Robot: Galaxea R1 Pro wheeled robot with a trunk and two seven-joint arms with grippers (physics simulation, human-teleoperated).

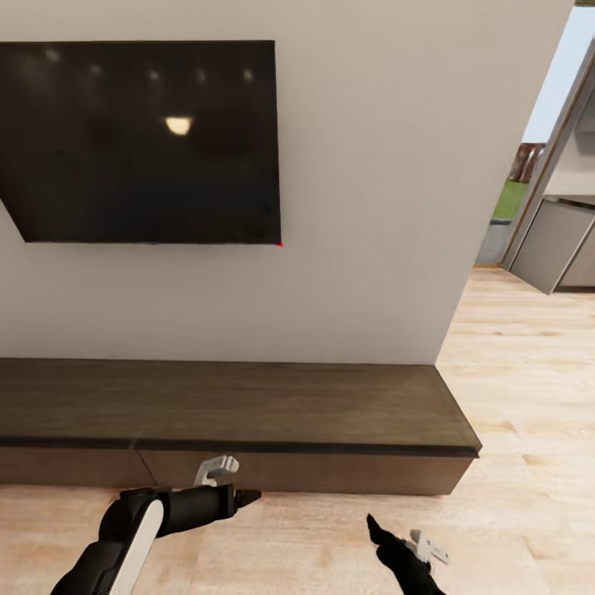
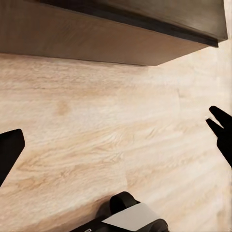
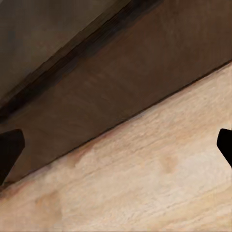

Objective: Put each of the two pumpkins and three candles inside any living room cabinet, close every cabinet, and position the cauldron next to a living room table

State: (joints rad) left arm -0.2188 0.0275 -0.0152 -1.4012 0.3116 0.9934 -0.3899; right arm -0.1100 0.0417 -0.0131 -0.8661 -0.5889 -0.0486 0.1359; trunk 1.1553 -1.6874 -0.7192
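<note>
Against the pale wall, below a black wall-mounted screen [image 1: 140, 140], the long low dark brown wood-grain cabinet [image 1: 248, 413] sits closed. Both hands hover over the light wooden floor [image 1: 314, 545] before it: the left hand [image 1: 248, 497] and right hand [image 1: 373, 525], both released and empty.

Bright, even light; ceiling lamps glare on the television [image 1: 140, 140].

The head camera looks down at the cabinet [image 1: 248, 413] from above; both wrist cameras sit low, near its front, sharing the wood floor [image 2: 96, 145].
</note>
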